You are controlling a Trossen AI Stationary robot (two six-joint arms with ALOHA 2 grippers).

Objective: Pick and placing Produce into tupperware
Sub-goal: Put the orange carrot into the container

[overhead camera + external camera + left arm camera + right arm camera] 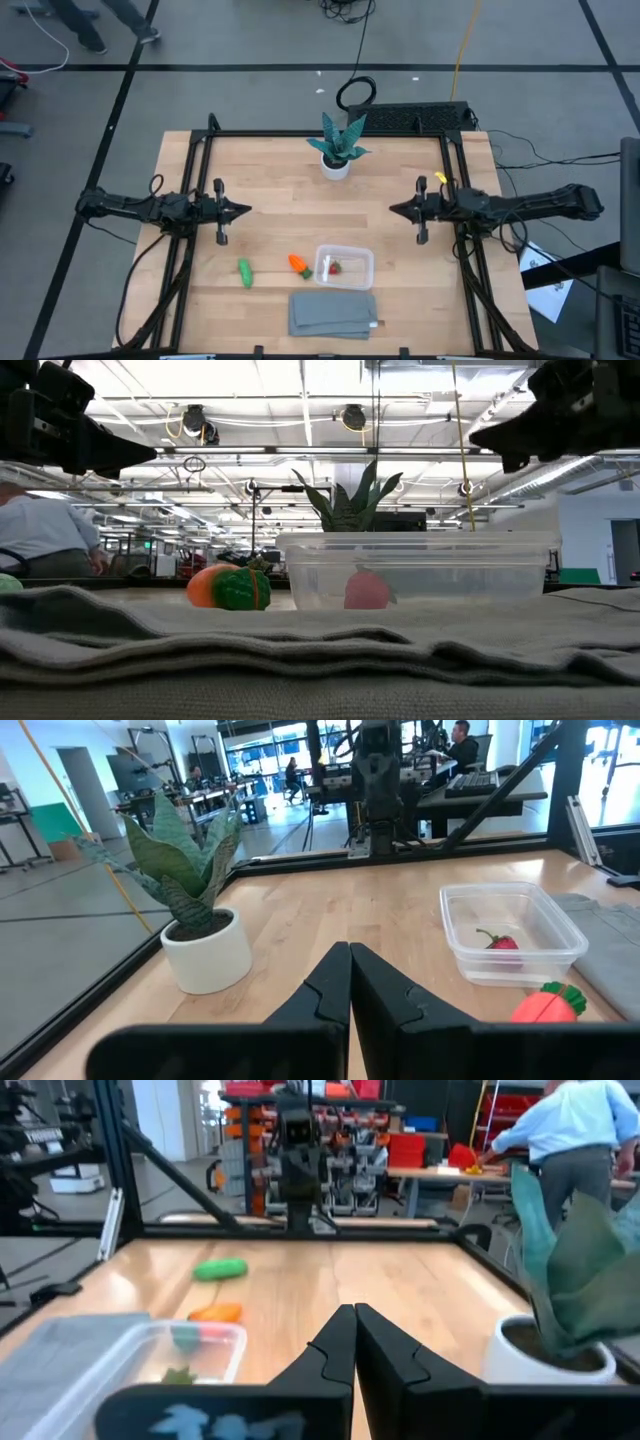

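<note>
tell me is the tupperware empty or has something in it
Not empty: the tupperware holds the small red berry; the carrot and green piece lie outside.

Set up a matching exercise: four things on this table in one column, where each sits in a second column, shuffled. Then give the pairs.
Things
1. red berry
2. orange carrot
3. green piece
4. potted plant

Places
A. bare wood, farthest toward the left arm's side
B. inside the clear tupperware
C. far edge of the table, between the arms
D. on the wood, just outside the tupperware

Pairs: 1-B, 2-D, 3-A, 4-C
</note>
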